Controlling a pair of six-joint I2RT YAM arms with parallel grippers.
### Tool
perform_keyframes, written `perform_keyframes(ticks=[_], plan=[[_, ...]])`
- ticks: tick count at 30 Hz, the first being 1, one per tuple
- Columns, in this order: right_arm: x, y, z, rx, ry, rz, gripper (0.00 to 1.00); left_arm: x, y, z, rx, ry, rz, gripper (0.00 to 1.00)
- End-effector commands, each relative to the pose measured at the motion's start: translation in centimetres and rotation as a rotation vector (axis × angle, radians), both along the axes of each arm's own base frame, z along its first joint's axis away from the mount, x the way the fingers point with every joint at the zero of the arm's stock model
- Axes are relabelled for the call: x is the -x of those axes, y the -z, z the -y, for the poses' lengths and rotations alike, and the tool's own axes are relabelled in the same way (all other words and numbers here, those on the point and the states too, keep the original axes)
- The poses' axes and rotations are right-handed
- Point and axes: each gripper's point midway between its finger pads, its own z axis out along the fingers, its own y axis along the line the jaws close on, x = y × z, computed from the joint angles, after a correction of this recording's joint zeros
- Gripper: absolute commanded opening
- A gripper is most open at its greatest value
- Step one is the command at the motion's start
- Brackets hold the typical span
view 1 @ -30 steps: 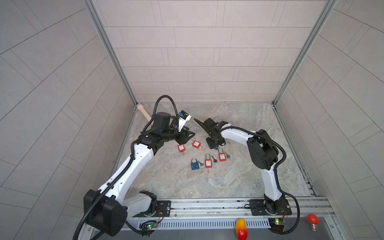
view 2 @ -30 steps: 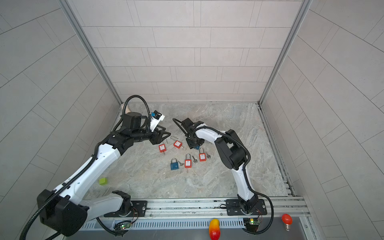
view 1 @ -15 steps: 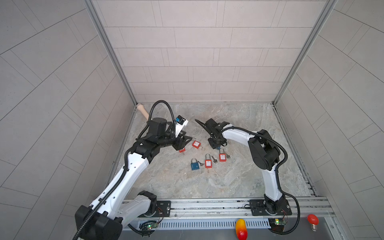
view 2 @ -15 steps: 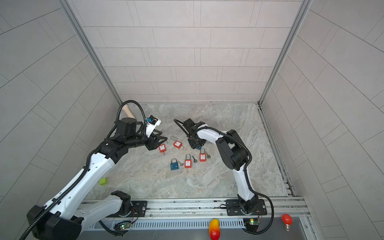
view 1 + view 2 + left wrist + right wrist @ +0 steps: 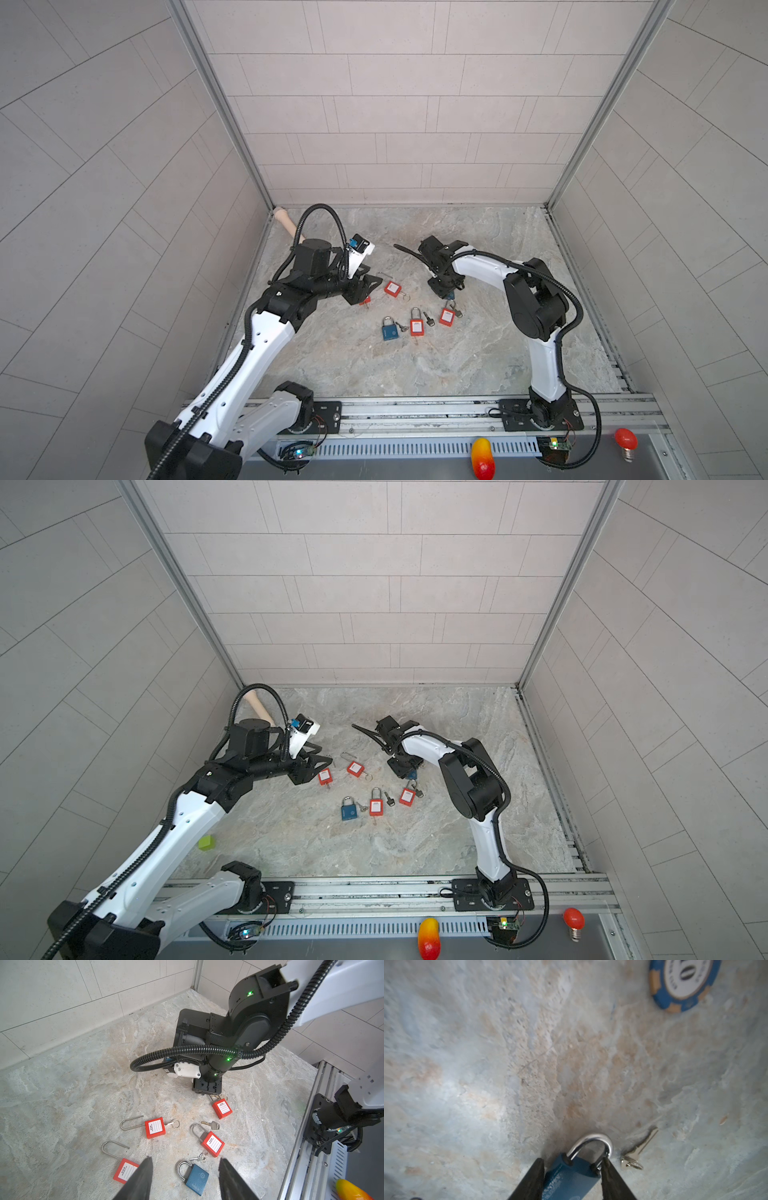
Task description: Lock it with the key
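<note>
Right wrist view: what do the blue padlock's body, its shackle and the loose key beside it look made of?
The blue padlock body looks like painted or anodised metal, matte blue with fine speckle, though plastic is possible. The shackle looks like polished steel, with mirror-bright highlights. The key is plain silvery metal with a duller sheen, on a thin wire ring.

Blue padlock [image 5: 571,1176] matt body, shackle [image 5: 593,1137] glossy metal; tabletop [image 5: 529,1064] rough stone.
</note>
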Motion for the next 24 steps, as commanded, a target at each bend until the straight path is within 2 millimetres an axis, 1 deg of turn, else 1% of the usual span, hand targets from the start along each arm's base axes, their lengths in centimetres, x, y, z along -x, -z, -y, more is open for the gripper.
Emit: perform_keyframes(ticks=[1, 3, 5, 7, 9, 10, 12, 14, 16, 19, 21, 23, 24], plan=[[0.3, -1.7, 0.6, 0.033, -0.039, 0.020, 0.47, 0.1, -0.3, -0.4, -0.015, -0.001, 0.024, 0.56], [0.0, -2.7, 0.3, 0.006, -0.045, 0.049, 0.48, 0.0, -0.5, -0.5, -0.016, -0.011, 0.024, 0.56], [-0.5, -4.4, -0.7, -0.056, -0.055, 0.102, 0.50, -0.3, -0.8, -0.8, -0.006, -0.047, 0.030, 0.56], [-0.9, -6.6, -2.2, -0.126, -0.078, 0.158, 0.52, -0.4, -1.1, -1.0, 0.005, -0.067, 0.049, 0.56], [-0.8, -8.1, -3.9, -0.177, -0.122, 0.189, 0.53, -0.7, -1.3, -1.3, 0.017, -0.095, 0.057, 0.56], [-0.7, -8.8, -4.9, -0.205, -0.151, 0.200, 0.54, -0.9, -1.4, -1.6, 0.020, -0.119, 0.061, 0.57], [0.0, -9.2, -7.0, -0.245, -0.212, 0.197, 0.55, -1.3, -1.5, -2.2, 0.022, -0.166, 0.066, 0.59], [0.7, -9.1, -9.1, -0.269, -0.266, 0.179, 0.56, -1.7, -1.5, -3.1, 0.019, -0.223, 0.071, 0.60], [1.3, -8.3, -11.2, -0.279, -0.313, 0.153, 0.56, -2.0, -1.8, -4.3, 0.022, -0.298, 0.077, 0.62], [1.4, -6.9, -13.2, -0.286, -0.333, 0.111, 0.57, -2.1, -2.3, -5.7, 0.041, -0.385, 0.081, 0.64], [1.2, -6.2, -14.3, -0.312, -0.329, 0.080, 0.57, -1.9, -2.7, -6.2, 0.056, -0.405, 0.085, 0.65], [1.0, -5.3, -15.2, -0.328, -0.328, 0.052, 0.64, -1.6, -2.9, -6.2, 0.068, -0.407, 0.087, 0.66], [1.1, -4.9, -15.6, -0.337, -0.333, 0.035, 0.65, -1.5, -2.9, -6.3, 0.069, -0.407, 0.087, 0.66]])
